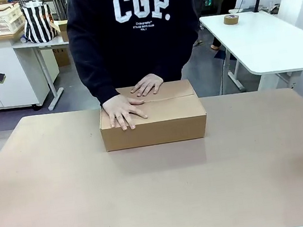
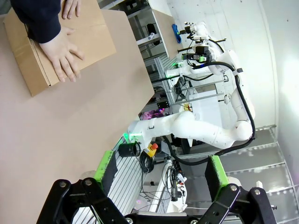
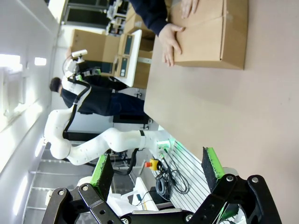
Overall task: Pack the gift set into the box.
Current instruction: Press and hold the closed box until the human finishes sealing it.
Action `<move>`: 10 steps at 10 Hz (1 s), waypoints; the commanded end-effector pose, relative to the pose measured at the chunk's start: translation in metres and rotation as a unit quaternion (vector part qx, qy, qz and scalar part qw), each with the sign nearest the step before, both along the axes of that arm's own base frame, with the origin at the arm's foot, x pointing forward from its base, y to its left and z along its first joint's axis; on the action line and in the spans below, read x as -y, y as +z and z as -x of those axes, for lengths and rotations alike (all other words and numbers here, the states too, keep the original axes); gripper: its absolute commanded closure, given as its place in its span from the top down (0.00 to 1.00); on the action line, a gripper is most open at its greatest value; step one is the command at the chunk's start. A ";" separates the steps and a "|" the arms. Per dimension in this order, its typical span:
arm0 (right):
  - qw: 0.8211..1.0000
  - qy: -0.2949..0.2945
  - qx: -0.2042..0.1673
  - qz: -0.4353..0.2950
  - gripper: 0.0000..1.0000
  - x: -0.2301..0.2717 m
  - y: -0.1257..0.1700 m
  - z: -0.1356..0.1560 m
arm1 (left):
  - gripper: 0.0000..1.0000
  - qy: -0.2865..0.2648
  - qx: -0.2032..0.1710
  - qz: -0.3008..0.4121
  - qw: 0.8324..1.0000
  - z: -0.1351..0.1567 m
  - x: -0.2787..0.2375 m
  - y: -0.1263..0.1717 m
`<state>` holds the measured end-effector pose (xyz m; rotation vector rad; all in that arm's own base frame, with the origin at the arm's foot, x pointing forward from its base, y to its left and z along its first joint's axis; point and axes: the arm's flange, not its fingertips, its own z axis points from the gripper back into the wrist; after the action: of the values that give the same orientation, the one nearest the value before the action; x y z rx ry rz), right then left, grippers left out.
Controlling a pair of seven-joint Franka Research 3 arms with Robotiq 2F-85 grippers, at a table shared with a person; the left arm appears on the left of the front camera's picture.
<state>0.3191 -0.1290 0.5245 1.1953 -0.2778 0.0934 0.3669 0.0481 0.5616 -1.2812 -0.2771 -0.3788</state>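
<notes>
Closed carton pressed flat at the table's far middle, both arms back.

The wide tan-covered table (image 1: 68, 204) carries the large plain brown corrugated cardboard box (image 1: 159, 130) at its far middle, unprinted, flaps folded down. A person's near hand (image 1: 124, 109) and far hand (image 1: 147, 84) rest on the top. Pressing evenly along the centre seam would likely hold the flaps level. The left gripper (image 2: 159, 172) and right gripper (image 3: 158, 169) gape wide, holding nothing.
</notes>
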 end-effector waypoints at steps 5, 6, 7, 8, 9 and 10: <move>1.000 0.004 0.006 -0.001 1.00 0.002 0.003 0.000 | 1.00 -0.001 0.000 -0.003 1.000 0.001 -0.001 0.001; 1.000 0.004 0.006 -0.001 1.00 0.002 0.003 0.000 | 1.00 -0.001 0.000 -0.003 1.000 0.001 -0.001 0.001; 1.000 0.004 0.006 -0.001 1.00 0.002 0.003 0.000 | 1.00 -0.001 0.000 -0.003 1.000 0.001 -0.001 0.001; 1.000 0.004 0.006 -0.001 1.00 0.002 0.003 0.000 | 1.00 -0.001 0.000 -0.003 1.000 0.001 -0.001 0.001; 1.000 0.004 0.006 -0.001 1.00 0.002 0.003 0.000 | 1.00 -0.001 0.000 -0.003 1.000 0.001 -0.001 0.001; 1.000 0.004 0.006 -0.001 1.00 0.002 0.003 0.000 | 1.00 -0.001 0.000 -0.003 1.000 0.001 -0.001 0.001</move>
<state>0.3191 -0.1291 0.5245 1.1953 -0.2778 0.0934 0.3669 0.0481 0.5616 -1.2812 -0.2771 -0.3788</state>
